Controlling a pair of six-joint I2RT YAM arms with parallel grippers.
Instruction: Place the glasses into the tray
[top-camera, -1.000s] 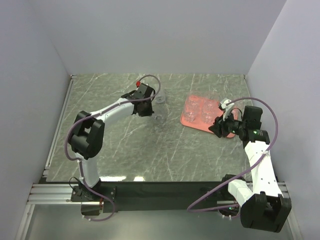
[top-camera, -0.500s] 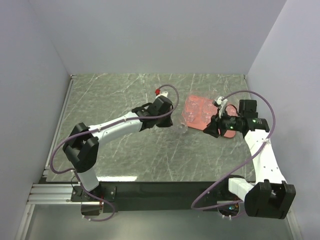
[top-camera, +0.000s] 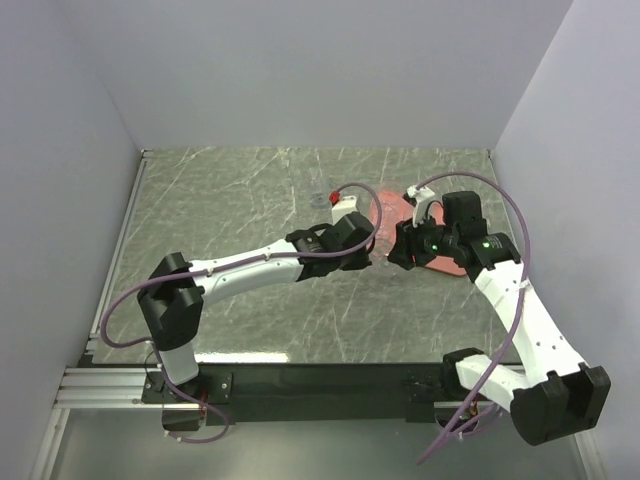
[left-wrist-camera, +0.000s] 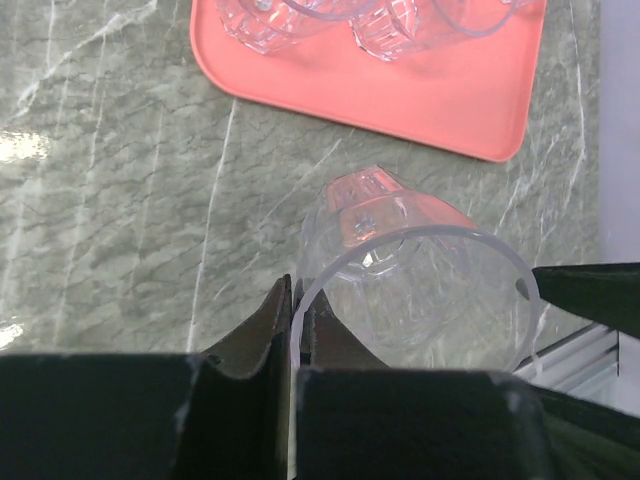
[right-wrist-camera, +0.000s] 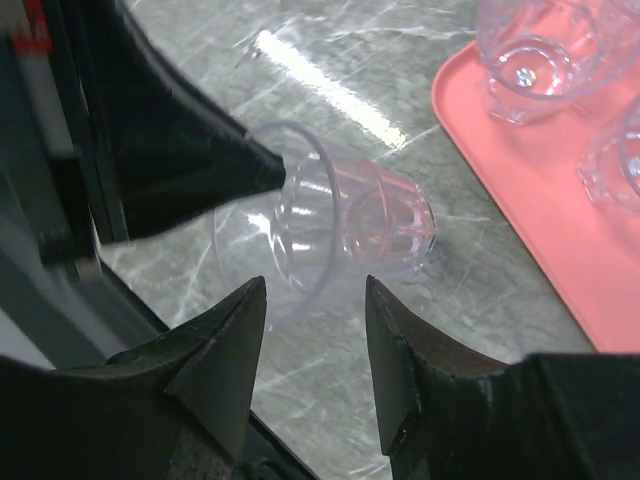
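My green marble table
Pale walls rose behind and beside it; glare streaked its top.

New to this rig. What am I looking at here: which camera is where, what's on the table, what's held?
Two robot arms are bolted at the near edge of a green marbled table. One picture looks down from above and behind them. The other two come from a camera on each wrist, showing its own fingers. A salmon-pink tray carries clear glasses. The overhead view shows another glass on the table farther back. The left end effector pinches the rim of a tilted glass just short of the tray. The right end effector is open, its fingers close to that glass.
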